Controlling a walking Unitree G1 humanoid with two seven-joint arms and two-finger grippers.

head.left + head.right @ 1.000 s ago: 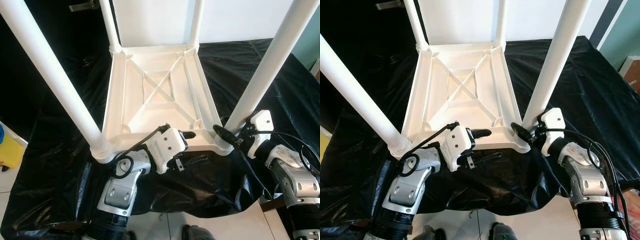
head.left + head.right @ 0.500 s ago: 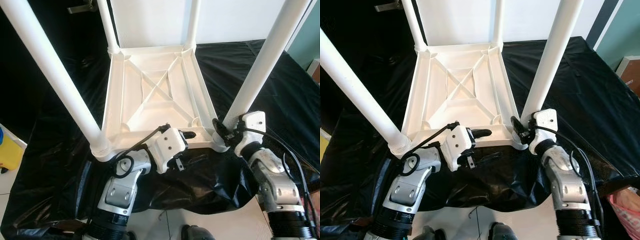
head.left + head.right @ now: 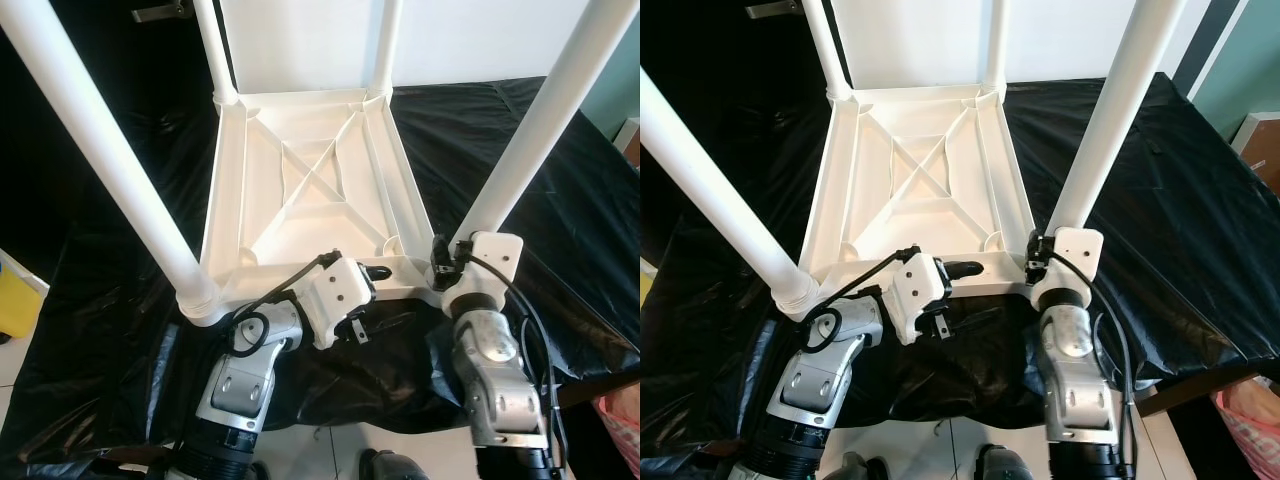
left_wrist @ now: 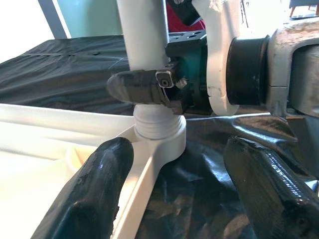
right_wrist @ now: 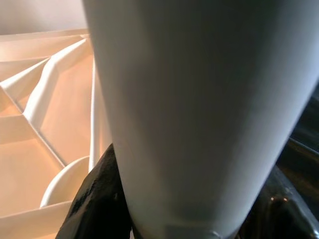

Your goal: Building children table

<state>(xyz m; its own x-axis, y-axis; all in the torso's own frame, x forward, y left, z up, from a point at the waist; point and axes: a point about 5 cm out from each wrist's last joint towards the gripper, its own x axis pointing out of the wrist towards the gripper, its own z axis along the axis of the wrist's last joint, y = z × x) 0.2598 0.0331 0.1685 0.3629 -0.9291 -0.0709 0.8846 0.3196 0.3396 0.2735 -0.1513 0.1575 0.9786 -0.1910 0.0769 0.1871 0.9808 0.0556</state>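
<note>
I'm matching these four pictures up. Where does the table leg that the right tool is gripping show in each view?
Left eye view: table leg, right side, slanting up from the near right corner.
Right eye view, right of centre.
Left wrist view, upright, top centre.
Right wrist view, very close, across most of the picture.
Shared landmark: the right tool around the leg's base, at the socket.

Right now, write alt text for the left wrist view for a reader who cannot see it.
The right gripper is clamped round the base of a white table leg where it enters the upturned white tabletop's corner socket. The left gripper's two black fingers are spread open in the foreground, over black plastic sheeting.
</note>
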